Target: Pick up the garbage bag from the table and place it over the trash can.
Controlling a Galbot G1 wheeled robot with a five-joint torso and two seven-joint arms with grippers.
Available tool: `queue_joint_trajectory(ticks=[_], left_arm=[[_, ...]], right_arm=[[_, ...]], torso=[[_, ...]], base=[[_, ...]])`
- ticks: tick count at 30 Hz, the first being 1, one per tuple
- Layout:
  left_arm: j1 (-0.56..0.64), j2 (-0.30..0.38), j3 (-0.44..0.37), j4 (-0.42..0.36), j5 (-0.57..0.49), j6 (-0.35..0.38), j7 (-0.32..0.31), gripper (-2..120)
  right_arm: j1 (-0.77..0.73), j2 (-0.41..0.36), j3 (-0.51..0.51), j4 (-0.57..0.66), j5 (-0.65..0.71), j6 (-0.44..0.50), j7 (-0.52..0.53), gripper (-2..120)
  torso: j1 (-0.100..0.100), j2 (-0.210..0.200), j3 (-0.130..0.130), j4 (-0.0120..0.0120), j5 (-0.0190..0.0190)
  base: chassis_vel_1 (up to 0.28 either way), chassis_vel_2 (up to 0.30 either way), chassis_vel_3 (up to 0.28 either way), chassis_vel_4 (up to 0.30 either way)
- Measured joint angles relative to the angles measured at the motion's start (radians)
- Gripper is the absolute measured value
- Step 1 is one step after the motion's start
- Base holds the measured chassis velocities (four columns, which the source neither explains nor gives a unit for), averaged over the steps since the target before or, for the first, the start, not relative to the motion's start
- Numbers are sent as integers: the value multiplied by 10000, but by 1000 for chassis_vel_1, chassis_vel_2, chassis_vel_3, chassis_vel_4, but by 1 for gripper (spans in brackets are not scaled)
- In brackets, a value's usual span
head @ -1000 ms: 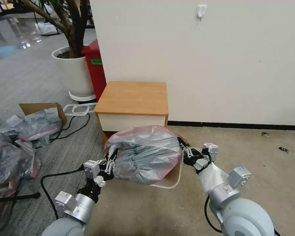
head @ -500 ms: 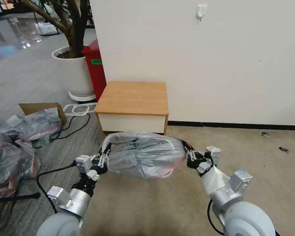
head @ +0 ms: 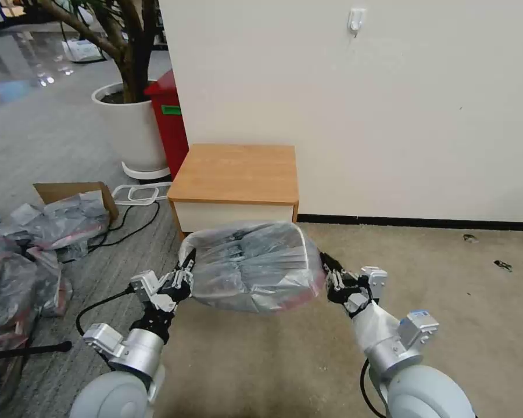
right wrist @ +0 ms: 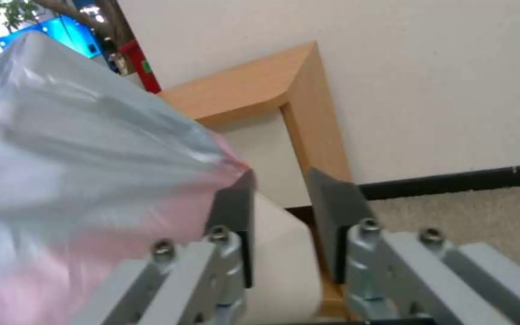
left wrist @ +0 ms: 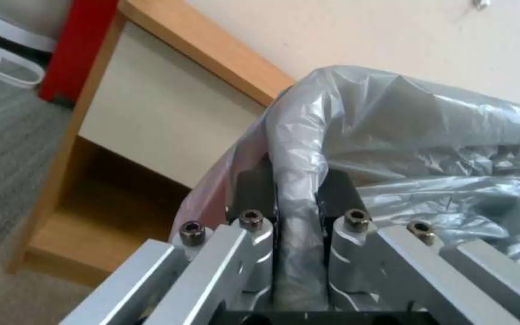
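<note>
Garbage bag [head: 255,267] caps trash can [head: 296,235]; left jaws pinch it, right jaws parted

Crinkled grey garbage bag [head: 253,264] stretched over trash can [right wrist: 284,257], before table [head: 235,171].

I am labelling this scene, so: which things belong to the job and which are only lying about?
Job: garbage bag, trash can, table, left pincer, right pincer.
Lying about: red bin, plant pot, cardboard box, heap of bags, black cable.
</note>
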Motion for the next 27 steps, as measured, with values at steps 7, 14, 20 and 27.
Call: queue_joint_trajectory(ticks=[7, 14, 20, 27], left_arm=[[-34, -52, -65, 61, -54, 24, -74, 7], [-104, -184, -169, 476, -142, -18, -89, 7], [-198, -454, -298, 601, -652, -42, -249, 7], [-179, -897, -386, 582, -1019, -40, -323, 7]], right_arm=[[-163, 334, 326, 118, -172, 207, 108, 47], [-714, 1265, 1167, 1003, -201, 579, 257, 73], [-1232, 2313, 1156, 1327, 1822, 755, 385, 95], [-1432, 3661, 297, 879, 3610, 1114, -169, 100]], torso=[[0, 0, 0, -1, 1], [-1, 0, 0, -2, -1], [0, 0, -1, -3, -1], [0, 0, 0, -1, -2]], base=[[0, 0, 0, 0], [0, 0, 0, 0], [0, 0, 0, 0], [0, 0, 0, 0]])
